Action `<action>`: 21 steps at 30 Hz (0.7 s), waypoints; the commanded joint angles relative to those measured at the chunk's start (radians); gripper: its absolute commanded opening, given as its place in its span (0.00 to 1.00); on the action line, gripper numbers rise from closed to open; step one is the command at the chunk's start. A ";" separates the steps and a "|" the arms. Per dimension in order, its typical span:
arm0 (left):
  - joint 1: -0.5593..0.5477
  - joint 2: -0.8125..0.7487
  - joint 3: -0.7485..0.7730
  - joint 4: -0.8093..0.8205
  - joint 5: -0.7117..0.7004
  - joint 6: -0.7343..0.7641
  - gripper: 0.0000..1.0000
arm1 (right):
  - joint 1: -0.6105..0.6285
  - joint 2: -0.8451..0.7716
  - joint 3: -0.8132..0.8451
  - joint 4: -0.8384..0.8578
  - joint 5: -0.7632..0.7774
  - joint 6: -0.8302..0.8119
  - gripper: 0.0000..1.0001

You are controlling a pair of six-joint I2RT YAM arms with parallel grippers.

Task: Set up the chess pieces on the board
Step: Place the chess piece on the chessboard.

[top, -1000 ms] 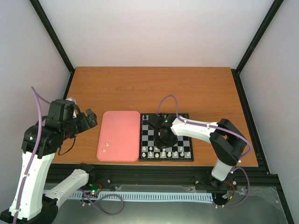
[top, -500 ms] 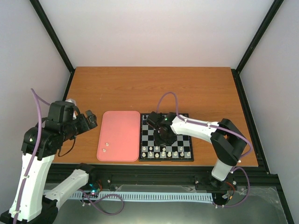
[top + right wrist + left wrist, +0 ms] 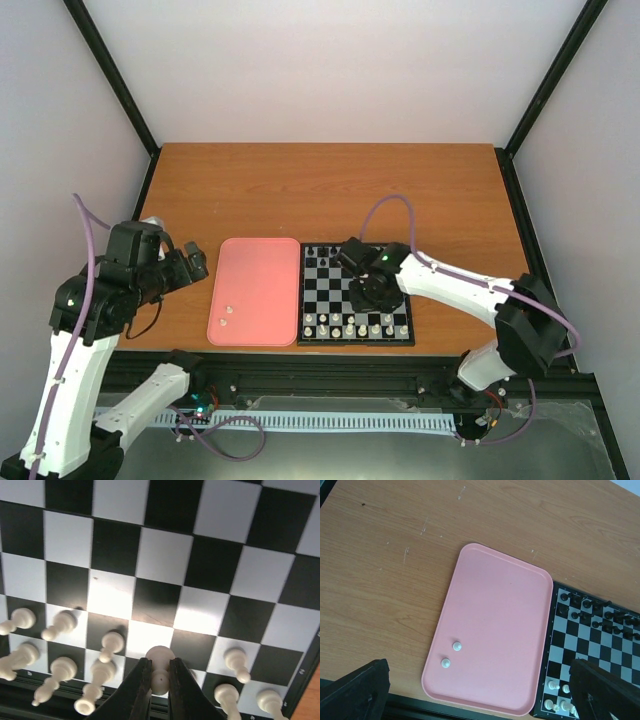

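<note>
Right gripper [image 3: 159, 674]: You have its fingers clenched on a cream-white pawn [image 3: 160, 656], pinched just under the head, low over the near rows of the board [image 3: 165, 555].
Left gripper [image 3: 197, 262]: Its fingers are spread wide with nothing in them. It hangs over the table, left of the pink tray [image 3: 495, 600].
Pieces: White men line the board's near rows. The black men [image 3: 592, 611] stand along the far edge. Two white pieces [image 3: 456, 645] lie on the tray.
Risk, neighbours: The held pawn comes down between a standing pawn on the left [image 3: 111, 642] and another on the right [image 3: 235, 660]. A sideways drift on the way down probably topples one of them, and the row could follow.
Risk, grip: The hold is thin and right at the fingertips. If you push the base into the board while tilted, the pawn can twist out or pop free.
Risk, release: If you open before the base sits flat, it likely falls over or lands across two squares.
Risk, lift-off: Rise straight up, because a slanted exit can clip the head.
</note>
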 commanded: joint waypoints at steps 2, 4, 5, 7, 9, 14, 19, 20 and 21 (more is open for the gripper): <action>0.000 0.002 -0.016 0.035 -0.009 0.037 1.00 | -0.033 -0.044 -0.054 -0.028 -0.036 0.021 0.11; 0.000 0.007 -0.027 0.045 0.012 0.033 1.00 | -0.035 -0.027 -0.053 -0.028 -0.043 0.014 0.11; 0.000 0.009 -0.033 0.050 0.020 0.032 1.00 | -0.035 -0.015 -0.048 -0.024 -0.046 0.009 0.11; 0.000 0.012 -0.041 0.052 0.024 0.032 1.00 | -0.035 0.014 -0.041 -0.016 -0.047 0.002 0.11; 0.000 0.013 -0.041 0.049 0.016 0.038 1.00 | -0.035 0.032 -0.043 0.008 -0.052 0.001 0.11; 0.001 0.016 -0.035 0.042 0.007 0.042 1.00 | -0.036 0.076 -0.048 0.061 -0.074 -0.007 0.11; 0.000 0.020 -0.037 0.046 0.007 0.041 1.00 | -0.036 0.117 -0.033 0.086 -0.092 -0.025 0.11; 0.000 0.021 -0.036 0.044 0.007 0.040 1.00 | -0.036 0.124 -0.030 0.086 -0.094 -0.029 0.11; 0.001 0.021 -0.035 0.044 0.007 0.040 1.00 | -0.036 0.127 -0.029 0.087 -0.096 -0.031 0.11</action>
